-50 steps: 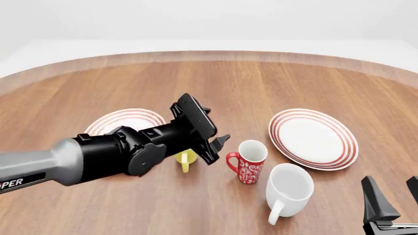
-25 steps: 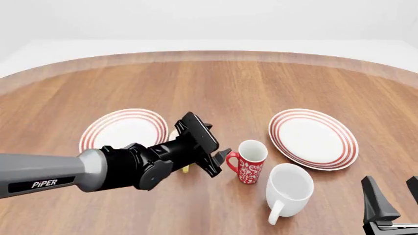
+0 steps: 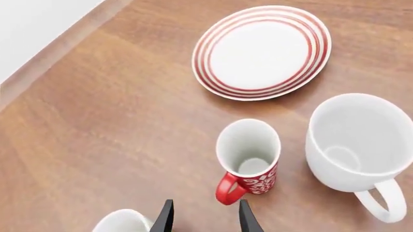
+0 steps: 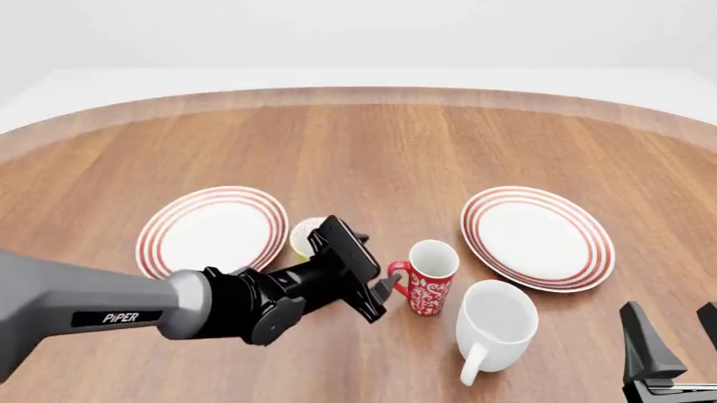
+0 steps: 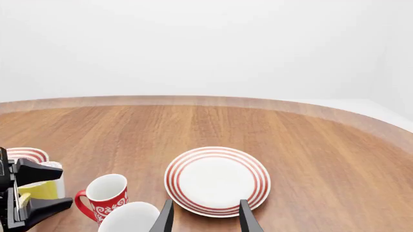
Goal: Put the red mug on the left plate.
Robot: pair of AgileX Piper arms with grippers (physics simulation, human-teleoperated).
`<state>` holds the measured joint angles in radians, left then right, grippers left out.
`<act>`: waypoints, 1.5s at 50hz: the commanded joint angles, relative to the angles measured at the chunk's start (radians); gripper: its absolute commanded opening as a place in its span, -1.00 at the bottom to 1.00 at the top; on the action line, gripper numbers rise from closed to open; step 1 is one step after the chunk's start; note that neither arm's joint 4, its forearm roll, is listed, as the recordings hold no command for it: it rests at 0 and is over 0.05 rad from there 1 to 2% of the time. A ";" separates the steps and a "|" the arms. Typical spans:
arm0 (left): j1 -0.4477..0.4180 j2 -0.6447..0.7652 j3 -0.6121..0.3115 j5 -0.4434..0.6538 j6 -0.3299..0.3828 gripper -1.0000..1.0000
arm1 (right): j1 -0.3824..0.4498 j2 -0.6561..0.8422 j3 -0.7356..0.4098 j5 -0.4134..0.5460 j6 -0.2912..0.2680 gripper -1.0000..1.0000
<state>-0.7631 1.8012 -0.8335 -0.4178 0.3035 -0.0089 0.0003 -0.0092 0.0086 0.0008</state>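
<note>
The red mug [image 4: 431, 279] with the white floral pattern stands upright on the table between the two plates, its handle [image 3: 226, 189] toward my left gripper. The left plate [image 4: 213, 228], white with red rings, lies left of it. My left gripper [image 4: 387, 288] is open and low, right at the handle. In the left wrist view the fingertips [image 3: 166, 218] are spread and the handle sits just ahead of the gap; the gripper [image 3: 205, 220] holds nothing. My right gripper [image 4: 672, 353] is open and empty at the near right edge.
A plain yellow mug [image 4: 307, 238] stands just behind the left arm, next to the left plate. A bigger white mug [image 4: 494, 325] stands close to the red mug on its near right. The look-alike right plate [image 4: 538, 238] lies further right.
My left gripper has dropped lower and moved right toward the red mug's handle, uncovering the yellow mug. The right arm and the mugs have not moved.
</note>
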 commanded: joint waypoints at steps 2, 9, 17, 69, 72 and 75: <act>-0.008 0.043 -0.002 -0.039 -0.031 1.00 | 0.002 0.002 0.003 -0.004 -0.001 1.00; -0.013 0.074 -0.008 -0.063 -0.045 1.00 | 0.002 0.002 0.003 -0.004 -0.001 1.00; -0.011 0.098 -0.007 -0.089 -0.059 1.00 | 0.002 0.002 0.003 -0.004 -0.001 1.00; 0.006 0.096 0.005 -0.153 -0.051 -1.00 | 0.002 0.002 0.003 -0.004 0.000 1.00; 0.028 0.097 -0.001 -0.154 -0.045 -1.00 | 0.002 0.002 0.003 -0.005 -0.001 1.00; 0.035 0.084 0.006 -0.157 -0.052 -1.00 | 0.002 0.002 0.003 -0.005 0.000 1.00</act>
<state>-0.7553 1.9135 -0.8406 -0.5551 0.2517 -0.0088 0.0003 -0.0092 0.0086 0.0008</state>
